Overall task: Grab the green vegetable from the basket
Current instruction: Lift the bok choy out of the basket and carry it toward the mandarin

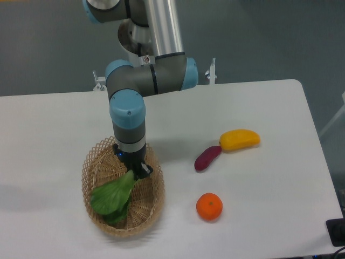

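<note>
One oval basket of light tan woven wicker with an open lattice rim [95, 162] is seen on the smooth white table [259, 216]. Inside it, one green leafy vegetable with broad dark and light leaves and a pale stem end [113, 195] is lodged, its leaves spread toward seven o'clock and its stem pointed toward one o'clock. The stem end is clamped by the black two-finger gripper [136, 171], which is clenched on it above the basket's floor. At three o'clock from the basket, well apart, three glossy pieces are laid: one purple elongated eggplant-like piece [207, 158], one yellow curved piece [240, 139] just beside its upper tip, and one round orange fruit [209, 207].
</note>
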Available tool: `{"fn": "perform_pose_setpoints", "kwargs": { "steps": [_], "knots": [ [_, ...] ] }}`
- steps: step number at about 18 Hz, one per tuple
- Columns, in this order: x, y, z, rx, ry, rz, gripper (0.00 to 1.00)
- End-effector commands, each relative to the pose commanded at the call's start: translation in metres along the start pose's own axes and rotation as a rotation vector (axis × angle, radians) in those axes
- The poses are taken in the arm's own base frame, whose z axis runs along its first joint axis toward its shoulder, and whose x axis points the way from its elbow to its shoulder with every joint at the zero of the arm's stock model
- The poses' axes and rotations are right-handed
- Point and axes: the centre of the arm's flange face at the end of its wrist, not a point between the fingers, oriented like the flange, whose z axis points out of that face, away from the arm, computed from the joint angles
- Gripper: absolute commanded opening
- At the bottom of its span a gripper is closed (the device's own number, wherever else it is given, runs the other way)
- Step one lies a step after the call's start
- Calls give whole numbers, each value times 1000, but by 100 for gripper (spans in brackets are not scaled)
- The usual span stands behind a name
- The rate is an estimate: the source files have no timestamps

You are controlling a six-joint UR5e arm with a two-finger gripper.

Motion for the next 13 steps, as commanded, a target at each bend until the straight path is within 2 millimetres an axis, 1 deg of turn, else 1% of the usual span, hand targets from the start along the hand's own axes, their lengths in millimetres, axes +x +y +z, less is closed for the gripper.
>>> {"fn": "perform_pose_setpoints", "kwargs": {
  "steps": [1, 3, 4, 6, 8, 10, 12, 13],
  "knots": [
    [-12, 3, -13, 11, -20, -12, 34],
    [-28, 7, -30, 25, -51, 1, 34],
    [-36, 14, -41, 30, -69, 9, 34],
    [-55, 37, -55, 25, -91, 27, 34],
    [-74, 57, -63, 10, -83, 33, 34],
    [-94, 84, -81, 3, -97, -4, 33],
    [-114, 108, -90, -12, -96, -4, 33],
    [-123, 124, -94, -24, -86, 12, 33]
  ]
}}
